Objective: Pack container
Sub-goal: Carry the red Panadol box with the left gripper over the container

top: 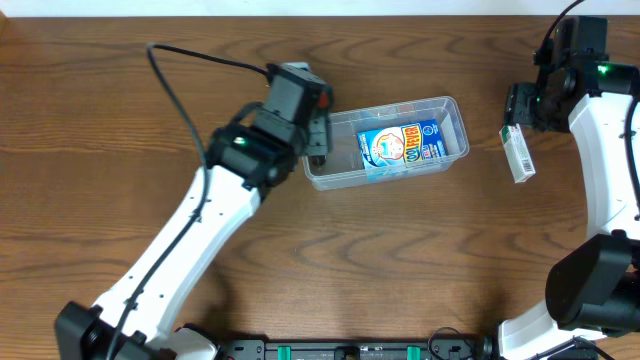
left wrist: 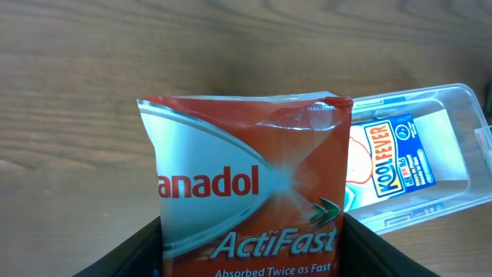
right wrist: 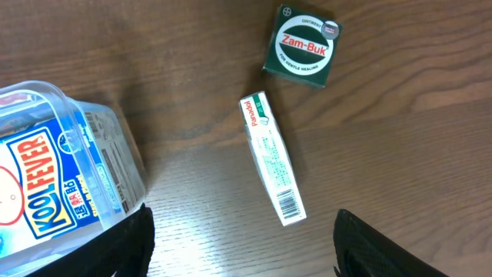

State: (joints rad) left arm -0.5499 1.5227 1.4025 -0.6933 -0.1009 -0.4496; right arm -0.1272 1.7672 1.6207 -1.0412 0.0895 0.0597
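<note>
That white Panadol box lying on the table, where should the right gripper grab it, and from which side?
I'd grip the Panadol box across its narrow width, around mid-length, coming straight down from above. It lies flat, long and slim, with nothing against either long side; the Zam-Buk box sits near one end.

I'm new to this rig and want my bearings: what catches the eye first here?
A red Panadol ActiFast packet fills the left wrist view, held between the left fingers beside the clear container. A blue KoolFever packet lies inside it, and on the wood near the right arm sit a white Panadol box and a green Zam-Buk box.
</note>
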